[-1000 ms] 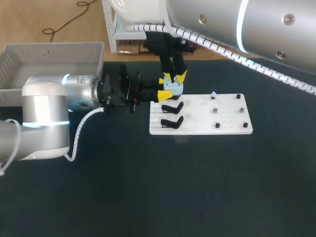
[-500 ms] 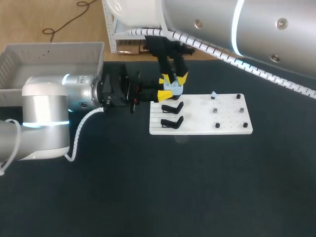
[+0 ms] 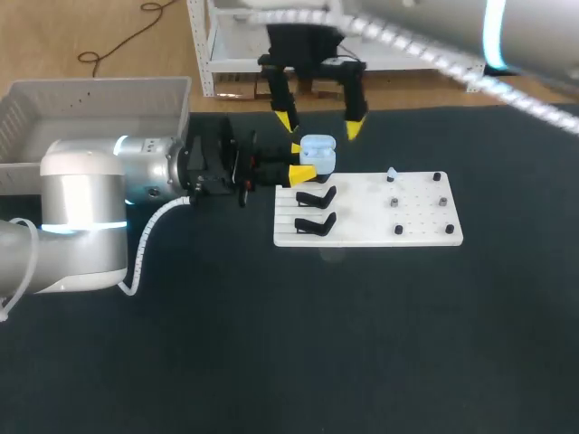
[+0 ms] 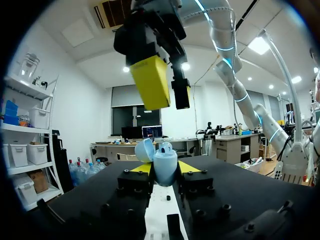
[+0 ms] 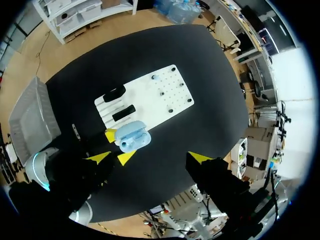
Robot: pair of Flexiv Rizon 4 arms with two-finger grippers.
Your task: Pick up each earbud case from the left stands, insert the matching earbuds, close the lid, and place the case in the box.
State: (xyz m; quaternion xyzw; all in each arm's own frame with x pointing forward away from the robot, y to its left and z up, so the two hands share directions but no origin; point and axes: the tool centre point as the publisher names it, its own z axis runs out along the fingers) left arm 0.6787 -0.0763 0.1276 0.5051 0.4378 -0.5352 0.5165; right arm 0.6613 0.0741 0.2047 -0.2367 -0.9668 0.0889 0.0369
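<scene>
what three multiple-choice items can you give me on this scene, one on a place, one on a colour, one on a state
1. Where is the earbud case?
A. on a black stand
B. between the left gripper fingers
C. between the right gripper fingers

2. What colour is the case?
A. red
B. black
C. light blue

3. How is the case's lid?
A. open
B. shut
C. taken off

1 B: the left gripper's yellow tips press the case from both sides, while the right gripper hangs open above it and each black stand is bare.
2 C: its shell shows light blue in every view.
3 A: the left wrist view shows the lid tipped back.
</scene>
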